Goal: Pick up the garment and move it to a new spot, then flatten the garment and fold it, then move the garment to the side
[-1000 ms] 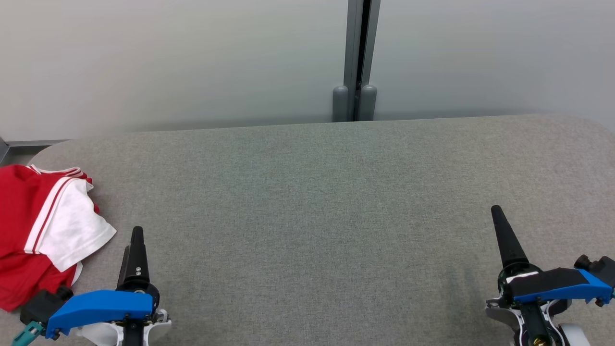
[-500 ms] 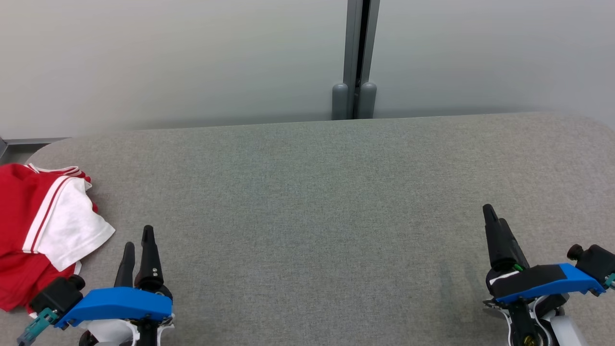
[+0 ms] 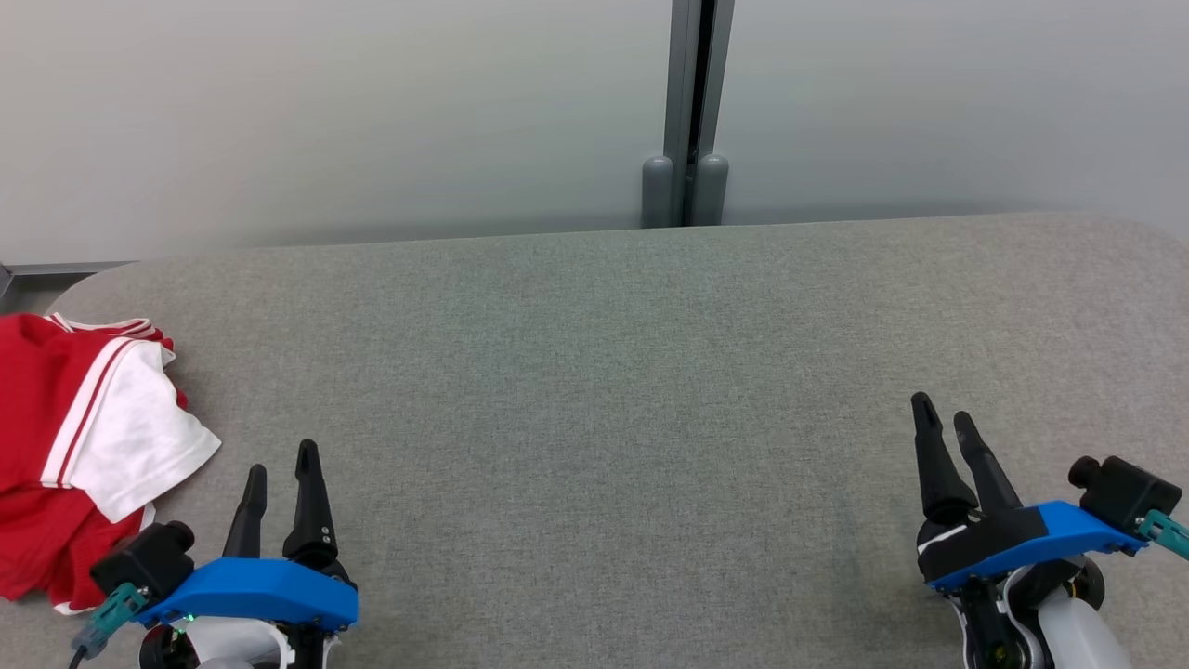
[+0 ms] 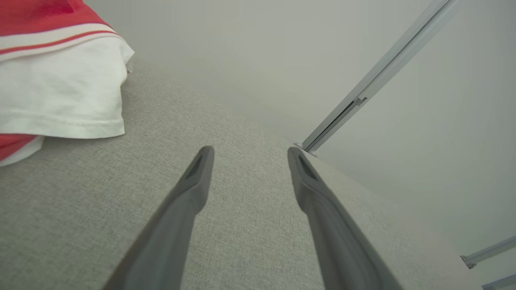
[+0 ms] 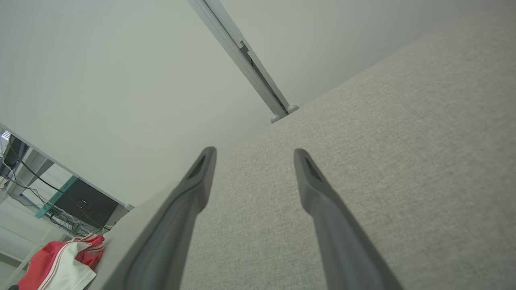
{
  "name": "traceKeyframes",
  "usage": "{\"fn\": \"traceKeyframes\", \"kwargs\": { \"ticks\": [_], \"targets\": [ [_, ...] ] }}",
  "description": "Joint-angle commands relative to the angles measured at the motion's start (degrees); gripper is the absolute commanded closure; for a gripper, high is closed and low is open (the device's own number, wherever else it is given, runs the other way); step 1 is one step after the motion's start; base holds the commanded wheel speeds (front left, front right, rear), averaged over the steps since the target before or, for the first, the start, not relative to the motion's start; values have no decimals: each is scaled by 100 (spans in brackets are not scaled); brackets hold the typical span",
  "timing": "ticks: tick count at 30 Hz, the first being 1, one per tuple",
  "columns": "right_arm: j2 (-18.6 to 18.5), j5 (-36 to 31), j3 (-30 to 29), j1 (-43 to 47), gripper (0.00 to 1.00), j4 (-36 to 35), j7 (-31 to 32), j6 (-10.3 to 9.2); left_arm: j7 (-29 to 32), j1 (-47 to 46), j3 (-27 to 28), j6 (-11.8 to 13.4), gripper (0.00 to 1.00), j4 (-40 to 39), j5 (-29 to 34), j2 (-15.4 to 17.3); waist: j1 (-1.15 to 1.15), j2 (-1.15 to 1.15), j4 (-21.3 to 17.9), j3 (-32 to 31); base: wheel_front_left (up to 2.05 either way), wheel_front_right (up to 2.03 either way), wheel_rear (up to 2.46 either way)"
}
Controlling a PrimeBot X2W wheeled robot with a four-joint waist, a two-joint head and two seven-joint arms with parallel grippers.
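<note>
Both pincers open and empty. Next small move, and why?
Probably swing the left pincer left toward the crumpled red-and-white garment: it lies untouched at the left end of the grey surface, nearest that open pincer, far from the right pincer.

Grey fabric-covered table (image 3: pixel 613 372), woven texture, rounded far corners. Red and white garment (image 3: pixel 84 437) lies crumpled on its left end, near rounded far-left corner; white sleeve with red stripes on top, hem spread flat on cloth surface.
</note>
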Motion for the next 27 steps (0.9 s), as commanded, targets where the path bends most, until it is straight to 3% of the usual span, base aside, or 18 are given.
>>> {"fn": "traceKeyframes", "kwargs": {
  "ticks": [1,27],
  "targets": [
    [-23,-193,29,-158,0,-26,-51,11,-51,-143,-22,24,0,-26,185,49,0,0,-1,4,0,0,0],
    [-13,-1971,175,-36,0,233,-435,12,-429,152,-178,179,0,154,1749,38,0,0,-56,-16,0,0,0]
  ]
}}
